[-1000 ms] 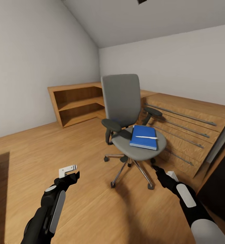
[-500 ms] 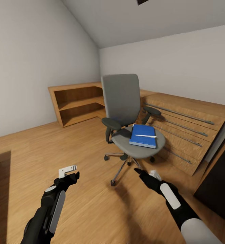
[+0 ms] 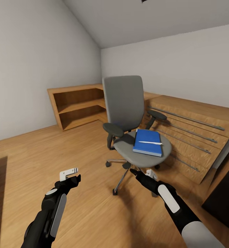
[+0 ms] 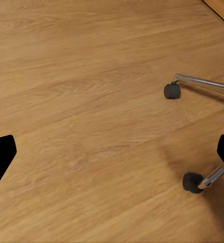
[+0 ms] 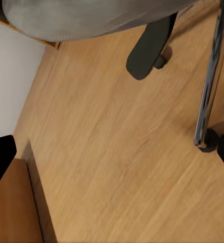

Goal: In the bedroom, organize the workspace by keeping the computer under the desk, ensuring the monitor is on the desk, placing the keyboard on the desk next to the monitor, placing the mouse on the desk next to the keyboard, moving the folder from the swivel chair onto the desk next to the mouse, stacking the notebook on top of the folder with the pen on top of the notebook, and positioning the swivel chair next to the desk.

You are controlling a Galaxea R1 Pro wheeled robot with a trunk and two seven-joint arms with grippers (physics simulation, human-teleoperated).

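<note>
The head view looks forward and down from above both arms, across the wooden floor (image 3: 93, 213) toward the swivel chair (image 3: 128, 117) in the room corner. The left wrist view looks down at the floor from close, with two chair casters (image 4: 171, 90) at one side. The right wrist view looks from low under the chair seat (image 5: 86, 17), very near. All three views share the chair base and the floor.

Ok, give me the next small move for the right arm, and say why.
Probably lift the right pincer up toward the pen: it sits open, low in front of the swivel chair seat, while the pen lies on the blue book above.
</note>
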